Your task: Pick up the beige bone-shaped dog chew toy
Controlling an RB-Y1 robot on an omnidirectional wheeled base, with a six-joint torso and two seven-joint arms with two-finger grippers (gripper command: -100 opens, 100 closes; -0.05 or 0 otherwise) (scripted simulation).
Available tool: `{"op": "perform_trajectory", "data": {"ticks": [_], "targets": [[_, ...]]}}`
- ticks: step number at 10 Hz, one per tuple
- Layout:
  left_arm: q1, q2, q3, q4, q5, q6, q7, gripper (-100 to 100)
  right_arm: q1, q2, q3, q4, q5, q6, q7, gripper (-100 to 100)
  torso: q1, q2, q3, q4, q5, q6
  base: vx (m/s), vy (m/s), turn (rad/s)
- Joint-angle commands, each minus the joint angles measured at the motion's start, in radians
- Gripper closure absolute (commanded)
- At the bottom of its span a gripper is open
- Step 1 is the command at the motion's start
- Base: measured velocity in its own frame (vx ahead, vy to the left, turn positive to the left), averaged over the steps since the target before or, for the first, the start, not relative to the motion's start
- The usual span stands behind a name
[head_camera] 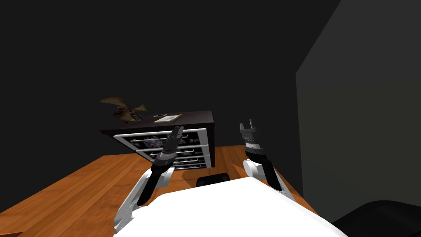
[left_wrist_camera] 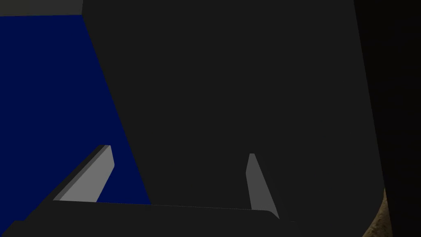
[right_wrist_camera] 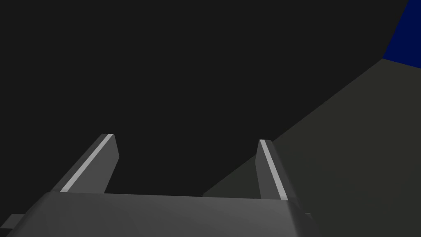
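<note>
While both arms are hanging raised and empty in front of me, the pick-up is, as I judge it, not yet begun: nothing is being grasped and no hand is reaching near anything on the furniture.

On the far left, a tan winged object [head_camera: 123, 109] is sitting on the left end of a dark-topped dresser [head_camera: 193, 117] with white-edged, dark flowered drawer fronts. Just right of it, a flat pale card or book [head_camera: 167, 118] is lying on the same top. The dresser is standing on a wooden floor [head_camera: 82, 185] against a dark wall.

The left gripper [head_camera: 177, 131] is pointing toward the dresser from the near side, well apart from its top; its fingers [left_wrist_camera: 88, 177] are standing spread with nothing between them. Beyond them, a rough beige patch [left_wrist_camera: 380, 218] is peeking past a dark rounded surface, too little to name.

Further right, the right gripper [head_camera: 248, 124] is pointing up and away, its fingers [right_wrist_camera: 271, 168] likewise spread and bare.

I cannot tell where the bone-shaped chew toy is lying; no bone shape is showing on the dresser or floor. Finding it, approaching, and closing on it are all left.
</note>
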Motion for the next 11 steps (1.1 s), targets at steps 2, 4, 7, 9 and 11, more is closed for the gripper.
{"op": "perform_trajectory", "data": {"ticks": [2, 4, 7, 9, 11], "targets": [[-0.052, 0.075, -0.027, 0.042, -0.053, -0.041, 0.067, -100, 0.0, 0.0, 0.0, 0.0, 0.0, 0.0, 0.0, 0, 0.0, -0.001, 0.0, 0.0, 0.0, -0.001, -0.087, 0.021, -0.082], [-0.085, 0.131, -0.045, 0.075, -0.089, -0.074, 0.108, -100, 0.0, 0.0, 0.0, 0.0, 0.0, 0.0, 0.0, 0, 0.0, 0.0, 0.0, 0.0, 0.0, -0.001, -0.093, 0.019, -0.1], [-0.121, 0.22, -0.064, 0.111, -0.126, -0.109, 0.162, -100, 0.0, 0.0, 0.0, 0.0, 0.0, 0.0, 0.0, 0, 0.0, 0.002, 0.001, 0.0, 0.0, 0.0, -0.104, 0.022, -0.098], [-0.157, 0.269, -0.084, 0.149, -0.163, -0.145, 0.21, -100, 0.0, 0.0, 0.0, 0.0, 0.0, 0.0, 0.0, 0, 0.0, -0.002, -0.001, 0.0, 0.0, -0.001, -0.053, 0.01, -0.053], [-0.194, 0.324, -0.104, 0.189, -0.201, -0.183, 0.251, -100, 0.0, 0.0, 0.0, 0.0, 0.0, 0.0, 0.0, 0, 0.0, 0.0, 0.0, 0.0, 0.0, -0.001, -0.104, 0.018, -0.14]]}}
